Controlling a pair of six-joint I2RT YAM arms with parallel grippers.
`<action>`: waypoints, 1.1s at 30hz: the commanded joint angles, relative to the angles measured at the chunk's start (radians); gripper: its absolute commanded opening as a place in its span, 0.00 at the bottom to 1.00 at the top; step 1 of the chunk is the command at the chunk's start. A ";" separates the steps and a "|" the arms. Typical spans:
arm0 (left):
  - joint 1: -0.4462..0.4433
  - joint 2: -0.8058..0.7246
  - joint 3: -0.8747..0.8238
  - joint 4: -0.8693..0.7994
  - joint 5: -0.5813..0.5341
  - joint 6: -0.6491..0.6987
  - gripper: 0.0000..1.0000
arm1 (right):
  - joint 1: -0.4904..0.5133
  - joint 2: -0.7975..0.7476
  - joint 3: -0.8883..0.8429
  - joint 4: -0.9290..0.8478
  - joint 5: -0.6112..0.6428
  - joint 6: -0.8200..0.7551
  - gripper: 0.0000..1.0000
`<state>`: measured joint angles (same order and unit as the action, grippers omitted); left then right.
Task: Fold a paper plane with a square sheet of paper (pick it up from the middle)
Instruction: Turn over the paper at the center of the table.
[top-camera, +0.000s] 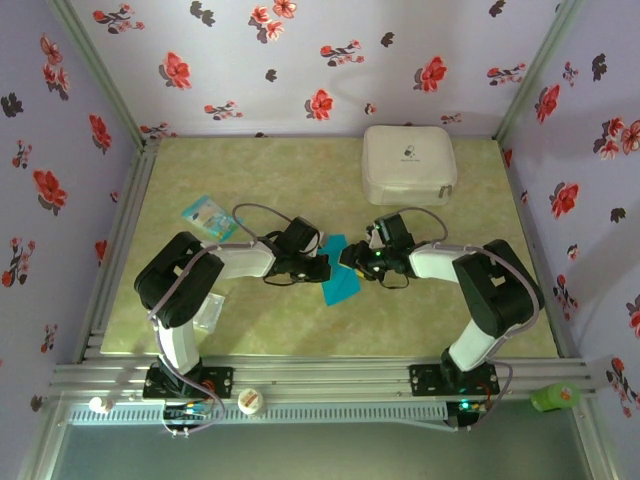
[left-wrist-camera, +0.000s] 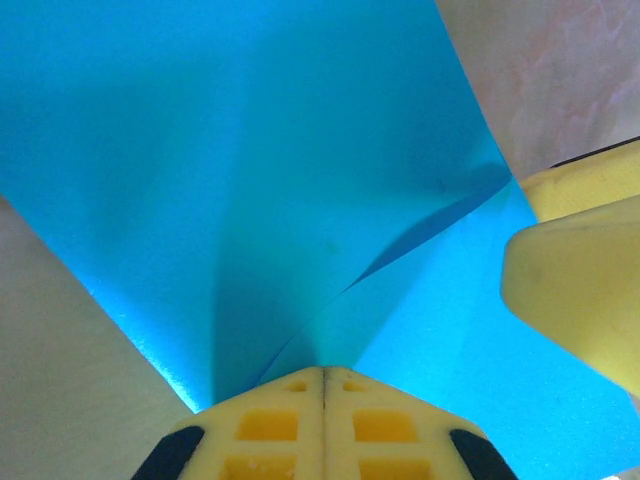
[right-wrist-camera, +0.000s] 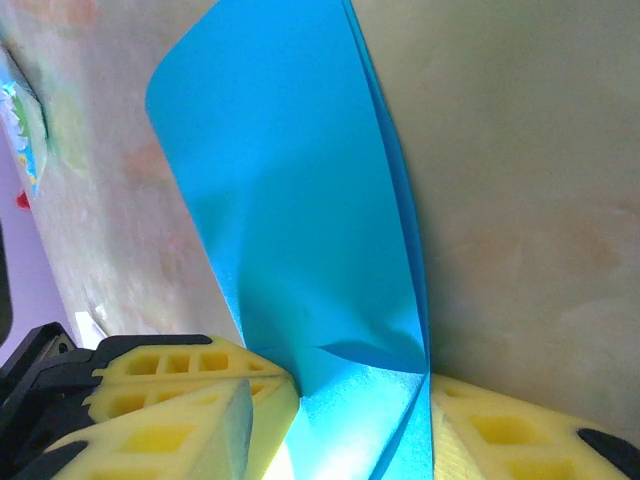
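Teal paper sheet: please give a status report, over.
Left gripper shut on the teal paper sheet. Right gripper jaws apart, straddling its fold. Sheet partly folded, mid-table. White case, printed packet well clear.

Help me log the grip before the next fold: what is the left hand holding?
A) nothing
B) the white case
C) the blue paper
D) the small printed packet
C: in the left wrist view, the left hand is shut on the blue paper, which fans out from where its two fingers meet.
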<state>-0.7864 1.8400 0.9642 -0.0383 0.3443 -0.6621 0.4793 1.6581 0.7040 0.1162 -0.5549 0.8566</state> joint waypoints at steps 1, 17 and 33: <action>-0.007 -0.001 -0.017 -0.011 0.001 0.001 0.00 | -0.009 0.005 -0.007 0.036 -0.010 0.004 0.45; -0.007 -0.010 -0.022 -0.006 -0.002 -0.001 0.00 | -0.036 0.042 -0.035 0.152 -0.046 0.033 0.34; -0.006 -0.187 -0.050 0.041 -0.049 -0.043 0.15 | -0.045 -0.058 -0.053 0.115 -0.008 -0.012 0.00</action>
<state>-0.7864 1.7515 0.9371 -0.0189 0.3351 -0.6838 0.4427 1.6680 0.6502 0.2745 -0.5884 0.8856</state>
